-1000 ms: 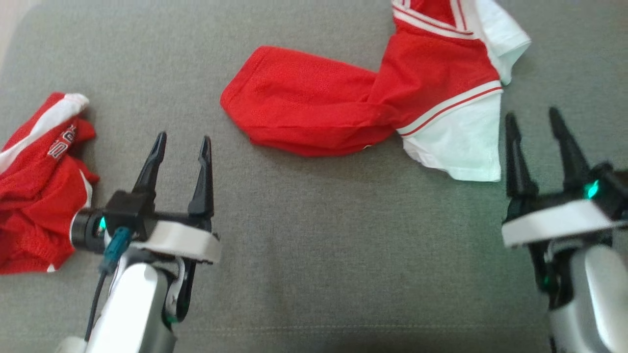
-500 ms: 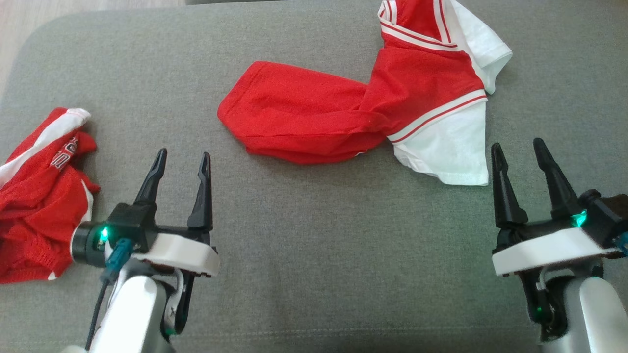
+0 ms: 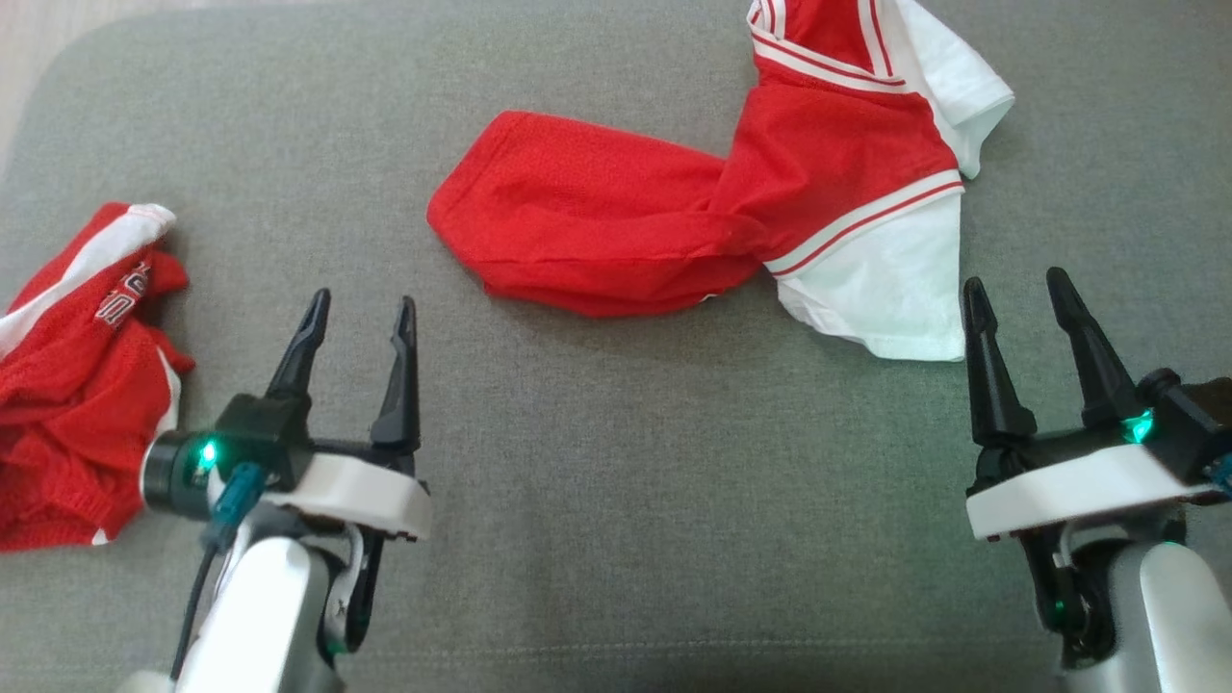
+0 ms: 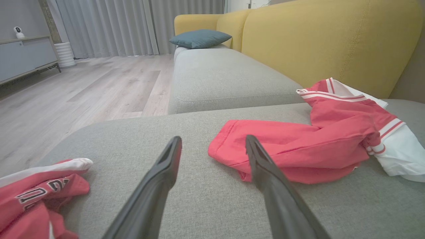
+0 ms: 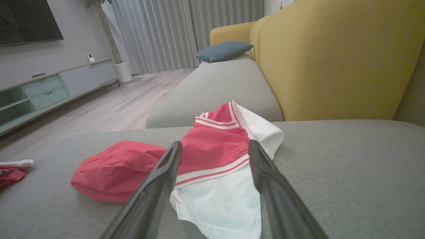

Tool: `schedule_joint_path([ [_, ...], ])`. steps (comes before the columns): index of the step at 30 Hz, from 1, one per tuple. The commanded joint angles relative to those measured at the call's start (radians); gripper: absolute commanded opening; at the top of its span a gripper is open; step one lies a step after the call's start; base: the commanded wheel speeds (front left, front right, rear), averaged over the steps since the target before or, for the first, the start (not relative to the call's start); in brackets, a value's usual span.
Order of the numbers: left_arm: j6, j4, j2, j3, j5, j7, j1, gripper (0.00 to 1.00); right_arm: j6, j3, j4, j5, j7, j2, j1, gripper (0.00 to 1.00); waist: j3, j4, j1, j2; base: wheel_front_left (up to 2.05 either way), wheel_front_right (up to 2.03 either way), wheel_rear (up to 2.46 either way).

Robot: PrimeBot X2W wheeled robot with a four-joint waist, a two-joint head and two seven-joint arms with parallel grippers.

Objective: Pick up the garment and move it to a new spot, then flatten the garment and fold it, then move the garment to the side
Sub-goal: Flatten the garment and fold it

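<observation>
Garment (image 3: 626,221), top cropped in head view; left gripper (image 3: 364,298), right gripper (image 3: 1015,279) both apart.

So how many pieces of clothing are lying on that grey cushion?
2. A red and white shirt lies spread ahead toward the right; a crumpled red garment sits at the left edge, partly out of frame.

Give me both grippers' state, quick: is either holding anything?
Left gripper: open, holding nothing.
Right gripper: open, holding nothing; the red and white garment lies ahead of it on the grey cushion.
</observation>
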Motion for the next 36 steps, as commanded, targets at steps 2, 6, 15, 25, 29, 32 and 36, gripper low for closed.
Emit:
schedule_joint_path([
  [2, -0.024, -0.023, 0.014, 0.014, -0.022, 0.028, -0.085, 1.0, 0.004, 0.025, -0.048, 0.001, 0.005, 0.001, -0.019, 1.0, 0.025, -0.004, 0.0, -0.0001, 0.0, 0.0, 0.0],
  [6, -0.062, 0.056, 0.0, -0.005, -0.049, 0.129, -0.196, 1.0, 0.004, 0.044, -0.058, 0.002, 0.006, 0.002, -0.039, 1.0, 0.066, -0.021, 0.0, -0.0001, 0.0, 0.0, 0.0],
  [15, -0.116, 0.377, 0.013, 0.017, -0.103, 0.278, -0.441, 1.0, 0.004, 0.082, -0.037, 0.016, -0.008, 0.005, -0.08, 1.0, 0.139, -0.097, 0.0, -0.0001, 0.0, 0.0, 0.0],
  [25, -0.126, 0.554, 0.028, 0.051, -0.143, 0.275, -0.529, 0.0, 0.004, 0.078, -0.009, 0.029, -0.031, 0.011, -0.086, 1.0, 0.153, -0.131, 0.0, -0.0001, 0.0, 0.0, 0.0],
  [29, -0.135, 0.566, 0.032, 0.044, -0.136, 0.215, -0.543, 0.0, 0.004, 0.076, -0.004, 0.032, -0.035, 0.014, -0.091, 1.0, 0.151, -0.126, 0.0, -0.0001, 0.0, 0.0, 0.0],
  [32, -0.131, 0.542, 0.036, 0.033, -0.121, 0.161, -0.54, 0.0, 0.004, 0.075, 0.001, 0.038, -0.036, 0.016, -0.09, 1.0, 0.141, -0.119, 0.0, -0.0001, 0.0, 0.0, 0.0],
  [36, -0.121, 0.454, 0.043, 0.023, -0.111, 0.12, -0.487, 0.0, 0.004, 0.07, 0.01, 0.048, -0.037, 0.018, -0.076, 1.0, 0.115, -0.106, 0.0, -0.0001, 0.0, 0.0, 0.0],
])
